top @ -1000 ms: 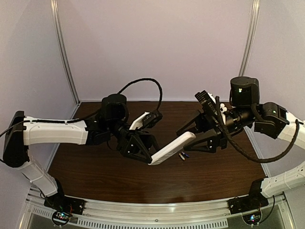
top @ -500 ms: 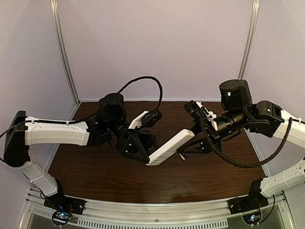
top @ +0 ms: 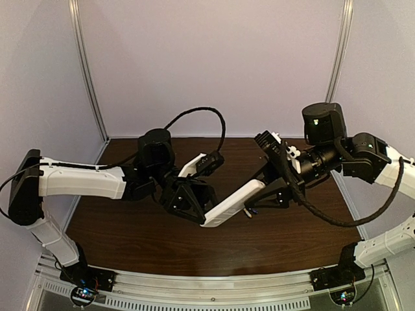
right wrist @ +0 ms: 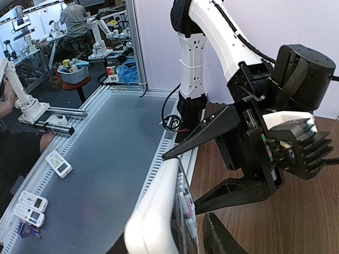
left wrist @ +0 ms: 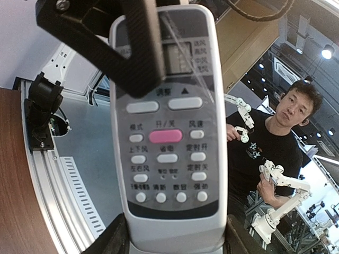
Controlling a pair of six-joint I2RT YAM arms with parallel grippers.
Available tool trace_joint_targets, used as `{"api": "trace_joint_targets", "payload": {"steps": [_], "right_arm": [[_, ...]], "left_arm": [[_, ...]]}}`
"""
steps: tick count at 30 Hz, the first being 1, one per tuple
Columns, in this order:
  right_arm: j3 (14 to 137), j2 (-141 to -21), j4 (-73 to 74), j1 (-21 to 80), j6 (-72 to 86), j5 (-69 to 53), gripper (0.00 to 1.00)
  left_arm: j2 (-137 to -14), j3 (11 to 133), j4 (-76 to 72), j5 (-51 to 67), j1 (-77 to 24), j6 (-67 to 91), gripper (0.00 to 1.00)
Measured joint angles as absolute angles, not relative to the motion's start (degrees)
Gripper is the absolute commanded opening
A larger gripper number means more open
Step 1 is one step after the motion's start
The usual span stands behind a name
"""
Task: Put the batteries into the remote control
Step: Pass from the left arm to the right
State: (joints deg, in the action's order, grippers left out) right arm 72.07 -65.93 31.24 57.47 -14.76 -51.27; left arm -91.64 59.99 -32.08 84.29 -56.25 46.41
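The white remote control point(top: 233, 202) is held tilted above the table, its plain back up. My left gripper point(top: 205, 211) is shut on its lower end, the jaws pressing both side edges in the left wrist view point(left wrist: 175, 241). The grey button face and screen point(left wrist: 168, 137) show there, with one black finger point(left wrist: 135, 50) of my right gripper lying across the screen end. My right gripper point(top: 258, 194) is open, straddling the remote's upper end point(right wrist: 169, 241); a small gap shows between its finger point(right wrist: 218, 239) and the button face. The two batteries point(top: 250, 211) lie on the table below, partly hidden.
The brown wooden table point(top: 130, 227) ends at an aluminium rail point(top: 214, 288) along the near edge. Purple walls close the back and sides. A black cable point(top: 194, 113) loops above the left arm. The left wrist camera housing point(right wrist: 296, 143) sits close to my right gripper.
My right gripper has moved only slightly left at the remote's upper end, and its fingers still sit on either side of it. The left gripper holds the remote almost where it was.
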Motion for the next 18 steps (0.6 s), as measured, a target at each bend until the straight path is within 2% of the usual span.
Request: {"api": "trace_joint_targets", "payload": {"steps": [6,8,10,14,18], "right_arm": [[72.64,-66.54,31.57,57.80,-17.15,-51.90,0.09],[73.01,-66.81,32.60,58.15,-16.67,-51.83,0.00],[73.06,-66.92,33.17,58.15,-16.58,-51.77,0.00],[73.14,-67.66,34.57,58.15,-16.03,-51.53,0.00],[73.12,-68.16,34.09,58.15,-14.57,-51.24,0.00]], "left_arm": [[-93.47,59.99,-32.86,85.65,-56.53,47.42,0.14],[-93.51,59.81,-33.26,86.04,-56.69,47.70,0.17],[-93.58,59.70,-34.30,85.82,-56.55,48.66,0.26],[-93.82,59.24,-38.41,85.93,-56.29,50.92,0.55],[-94.98,57.36,-48.16,85.43,-55.83,58.19,0.75]]}}
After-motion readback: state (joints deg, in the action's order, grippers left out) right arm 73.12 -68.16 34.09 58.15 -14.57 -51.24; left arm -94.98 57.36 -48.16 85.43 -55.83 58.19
